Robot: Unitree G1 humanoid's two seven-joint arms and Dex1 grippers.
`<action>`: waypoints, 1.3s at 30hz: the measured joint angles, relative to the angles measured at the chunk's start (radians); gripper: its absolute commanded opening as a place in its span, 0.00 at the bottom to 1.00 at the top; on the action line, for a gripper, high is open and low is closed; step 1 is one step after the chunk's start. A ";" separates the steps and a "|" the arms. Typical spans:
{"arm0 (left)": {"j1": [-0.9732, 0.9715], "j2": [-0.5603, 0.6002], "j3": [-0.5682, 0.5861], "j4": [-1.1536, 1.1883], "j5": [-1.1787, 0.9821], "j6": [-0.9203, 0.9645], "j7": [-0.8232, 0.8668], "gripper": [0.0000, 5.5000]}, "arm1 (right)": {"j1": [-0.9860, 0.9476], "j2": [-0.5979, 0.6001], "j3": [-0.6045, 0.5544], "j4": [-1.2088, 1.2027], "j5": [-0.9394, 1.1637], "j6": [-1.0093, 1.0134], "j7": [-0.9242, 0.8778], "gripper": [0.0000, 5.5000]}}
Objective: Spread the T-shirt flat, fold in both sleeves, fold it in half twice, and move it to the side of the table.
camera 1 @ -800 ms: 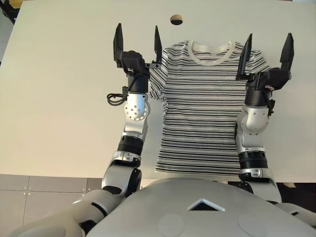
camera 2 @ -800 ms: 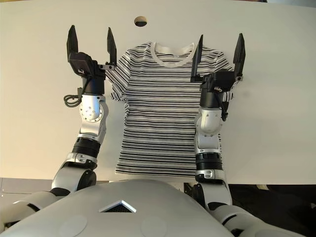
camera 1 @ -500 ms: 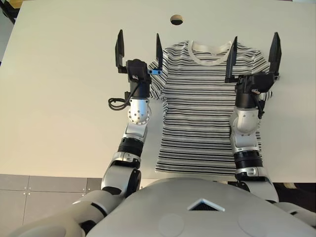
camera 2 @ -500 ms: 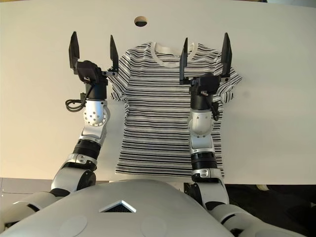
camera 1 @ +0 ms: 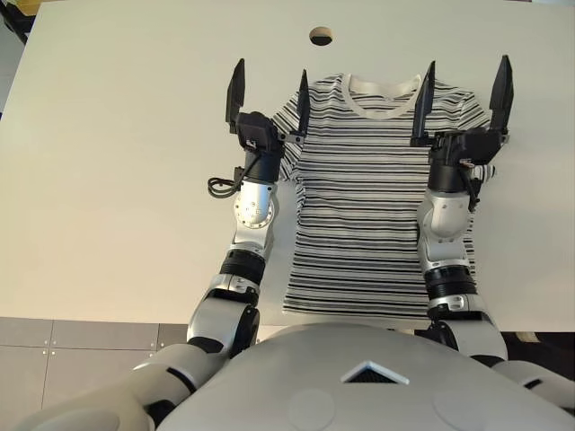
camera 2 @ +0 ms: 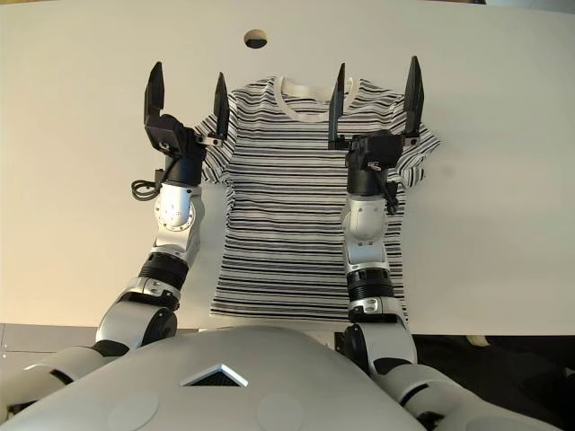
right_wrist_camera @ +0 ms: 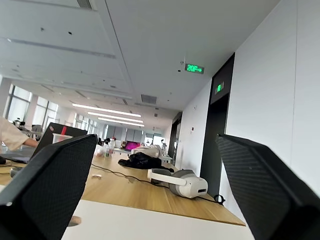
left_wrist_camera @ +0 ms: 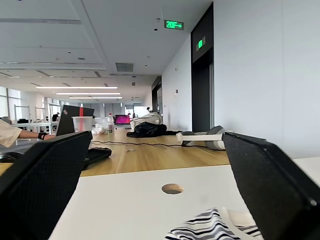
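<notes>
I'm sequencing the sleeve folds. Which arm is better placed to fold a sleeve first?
Probably left. The left gripper is open and straddles the outer edge of the left sleeve of the T-shirt. The open right gripper sits further inboard, over the shoulder.

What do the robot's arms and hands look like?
Both arms are silver-grey tubes with black ribbed rings at the joints: left arm, right arm. Each ends in a boxy black gripper, the left gripper and the right gripper, with two long, flat, pointed black fingers. A thin black cable loops beside the left wrist.
</notes>
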State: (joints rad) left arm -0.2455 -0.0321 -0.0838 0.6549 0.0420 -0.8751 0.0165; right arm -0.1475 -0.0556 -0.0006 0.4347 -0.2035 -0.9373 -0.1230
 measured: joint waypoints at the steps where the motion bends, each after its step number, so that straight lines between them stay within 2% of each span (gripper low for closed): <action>1: -0.001 0.002 0.000 -0.001 0.001 -0.001 -0.002 0.88 | 0.000 -0.001 0.002 0.001 -0.011 0.000 -0.002 0.80; 9: -0.015 0.081 0.013 -0.063 0.162 0.000 0.043 0.88 | -0.015 -0.027 -0.008 -0.010 -0.107 0.008 -0.061 0.80; 15: -0.058 0.215 0.035 -0.118 0.398 0.042 0.169 0.88 | 0.051 -0.106 -0.035 -0.219 -0.105 0.063 -0.027 0.80; 20: -0.118 0.307 0.073 -0.122 0.481 0.148 0.263 0.88 | 0.048 -0.178 -0.156 -0.294 -0.096 0.191 -0.046 0.80; 22: -0.141 0.353 0.009 -0.107 0.588 0.185 0.269 0.88 | 0.041 -0.207 -0.206 -0.291 -0.064 0.243 -0.050 0.80; 25: -0.248 0.407 -0.160 -0.004 0.739 0.197 0.193 0.88 | 0.032 -0.223 -0.224 -0.291 -0.057 0.290 -0.054 0.80; 30: -0.379 0.421 -0.372 0.189 0.851 0.159 0.075 0.88 | 0.028 -0.235 -0.234 -0.305 -0.071 0.318 -0.065 0.80; 33: -0.435 0.411 -0.453 0.292 0.908 0.190 0.071 0.88 | 0.032 -0.243 -0.230 -0.306 -0.093 0.326 -0.065 0.80; 39: -0.464 0.474 -0.505 0.323 0.921 0.235 0.108 0.88 | 0.083 -0.278 -0.217 -0.314 -0.127 0.326 -0.060 0.80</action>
State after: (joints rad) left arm -0.7092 0.4416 -0.5887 0.9779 0.9629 -0.6397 0.1245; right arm -0.0645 -0.3341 -0.2173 0.1207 -0.3300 -0.6110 -0.1834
